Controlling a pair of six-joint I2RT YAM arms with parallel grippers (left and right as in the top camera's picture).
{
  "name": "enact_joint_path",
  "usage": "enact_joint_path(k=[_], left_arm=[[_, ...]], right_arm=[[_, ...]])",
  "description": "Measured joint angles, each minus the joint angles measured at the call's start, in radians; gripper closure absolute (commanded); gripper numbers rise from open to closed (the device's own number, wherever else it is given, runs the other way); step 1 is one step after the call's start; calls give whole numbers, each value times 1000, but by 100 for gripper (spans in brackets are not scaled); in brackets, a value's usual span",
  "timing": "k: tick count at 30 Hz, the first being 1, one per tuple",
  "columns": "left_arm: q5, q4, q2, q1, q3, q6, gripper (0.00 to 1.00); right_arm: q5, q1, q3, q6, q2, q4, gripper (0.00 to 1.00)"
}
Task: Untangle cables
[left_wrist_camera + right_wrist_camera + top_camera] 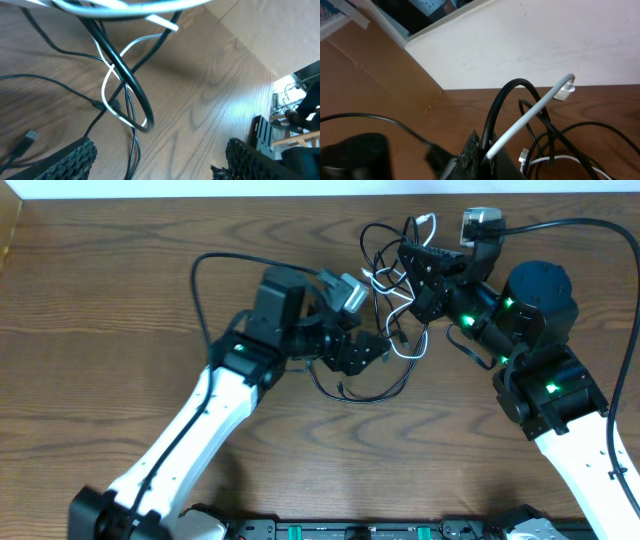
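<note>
The cables (392,315) lie in a tangle of thin black cords and one white cord (408,348) between my two grippers at the table's far middle. My right gripper (418,280) is shut on a black cord and the white cord (530,115), holding them up off the table (485,150); the white plug (566,90) sticks out above. My left gripper (365,352) is open (160,167), high over the wood just left of the tangle. Black cords (132,150) run between its fingers near the left one. A white loop (107,82) crosses a black loop (142,107) ahead of it.
A thicker black arm cable (215,260) arcs left of the left arm. Another one (600,230) runs along the back right. The wall (545,40) stands just behind the tangle. Equipment (295,115) stands past the table's right edge.
</note>
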Motion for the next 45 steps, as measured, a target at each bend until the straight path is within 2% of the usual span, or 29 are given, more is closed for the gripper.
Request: enact_joint_path(k=[5, 10, 14, 15, 21, 26, 30, 33, 38, 45], left_arm=[[0, 80, 92, -41, 0, -3, 17], [0, 157, 106, -48, 0, -7, 18], [-4, 201, 106, -48, 0, -8, 80], [-6, 208, 106, -48, 0, -11, 92], [-117, 220, 106, -48, 0, -8, 92], [-147, 221, 106, -47, 0, -8, 92], [-165, 220, 92, 15, 0, -7, 92], [-165, 220, 26, 104, -7, -10, 92], [-169, 262, -182, 254, -8, -59, 92], [-165, 277, -286, 274, -8, -98, 92]], right_arm=[[0, 0, 0, 0, 0, -18, 99], [0, 0, 0, 0, 0, -30, 99], [-1, 0, 0, 1, 0, -42, 99], [-1, 0, 0, 1, 0, -43, 99], [-2, 0, 0, 4, 0, -44, 99], [-2, 0, 0, 4, 0, -48, 99], [13, -18, 0, 3, 0, -110, 99], [23, -39, 0, 3, 0, -168, 99], [55, -50, 0, -21, 0, -272, 99], [64, -51, 0, -43, 34, -346, 99]])
